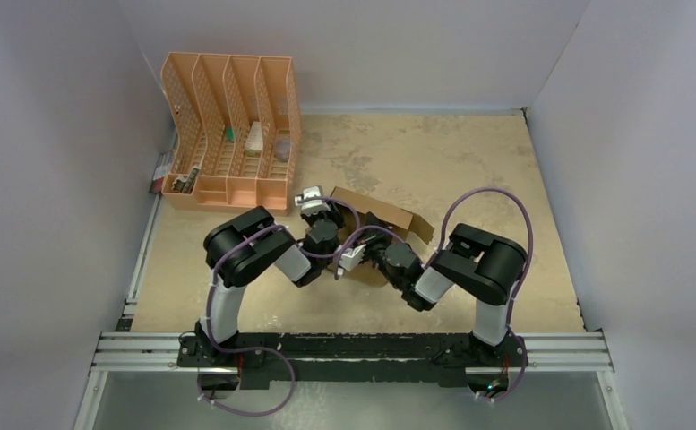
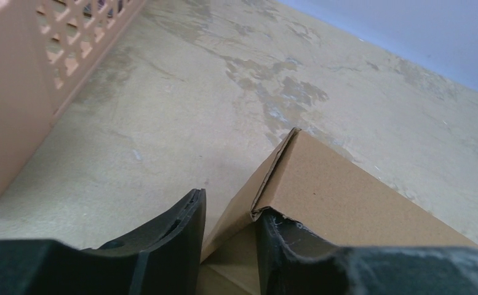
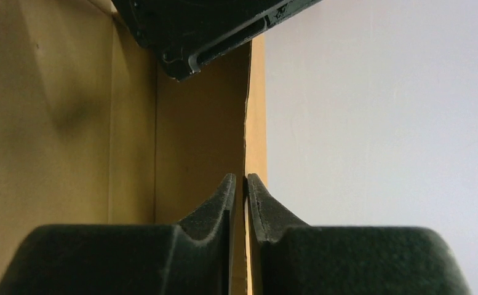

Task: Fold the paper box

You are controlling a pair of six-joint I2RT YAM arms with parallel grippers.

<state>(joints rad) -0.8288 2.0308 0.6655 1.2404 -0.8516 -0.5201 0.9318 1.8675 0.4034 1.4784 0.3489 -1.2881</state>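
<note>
- The paper box [image 1: 407, 219] sits half-formed mid-counter, closer to the near edge than the far one, walls standing.
- Right gripper [image 3: 241, 179] is clenched tight on a thin upright wall of the box.
- Left gripper [image 2: 230, 204] has its jaws parted, straddling a raised corner wall.
- The orange file organiser [image 1: 227, 134] stands in the far-left corner.

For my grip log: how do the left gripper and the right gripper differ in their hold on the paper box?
The left gripper has jaws apart; the right gripper has them nearly closed. The left gripper straddles a folded corner of the paper box; the right gripper pinches one thin wall. Both are at the same box.
</note>
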